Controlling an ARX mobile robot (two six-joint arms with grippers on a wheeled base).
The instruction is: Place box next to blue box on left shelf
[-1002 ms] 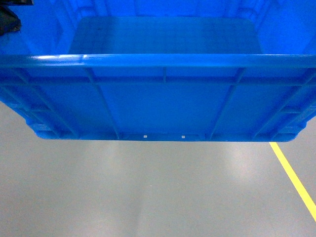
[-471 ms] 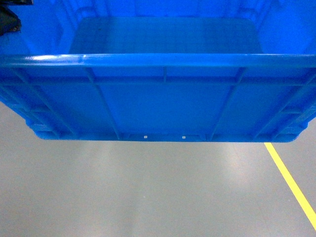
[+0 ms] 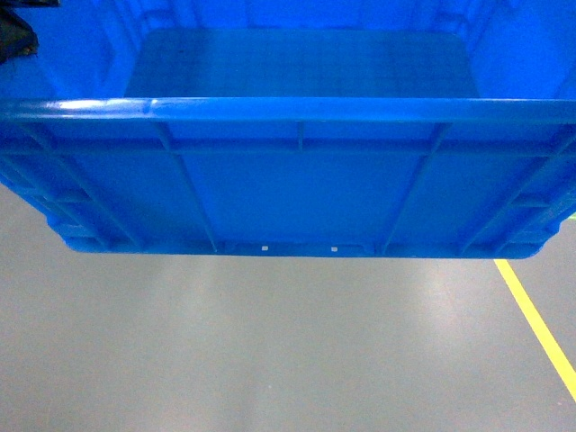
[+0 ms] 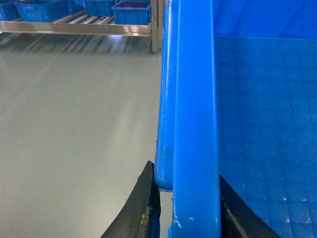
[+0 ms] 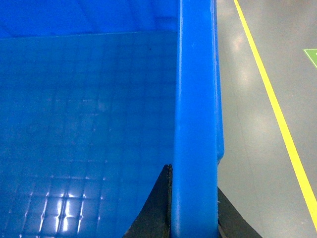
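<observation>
The box (image 3: 288,180), a large bright blue open-topped crate with ribbed walls, fills the top of the head view and hangs above the grey floor. My left gripper (image 4: 184,171) is shut on the box's left rim (image 4: 195,124), one black finger outside and one inside. My right gripper (image 5: 193,178) is shut on the right rim (image 5: 195,99) in the same way. The left shelf (image 4: 89,27), a grey roller rack, stands far off at the top left of the left wrist view, carrying several blue boxes (image 4: 131,11). The box I hold is empty.
A yellow floor line (image 3: 535,328) runs to the right of the box, also seen as the yellow line (image 5: 270,89) beside a green floor mark (image 5: 311,54). Open grey floor (image 4: 74,139) lies between me and the rack.
The yellow line in the head view drifted slightly left, then back right. The box sits the same in both grippers.
</observation>
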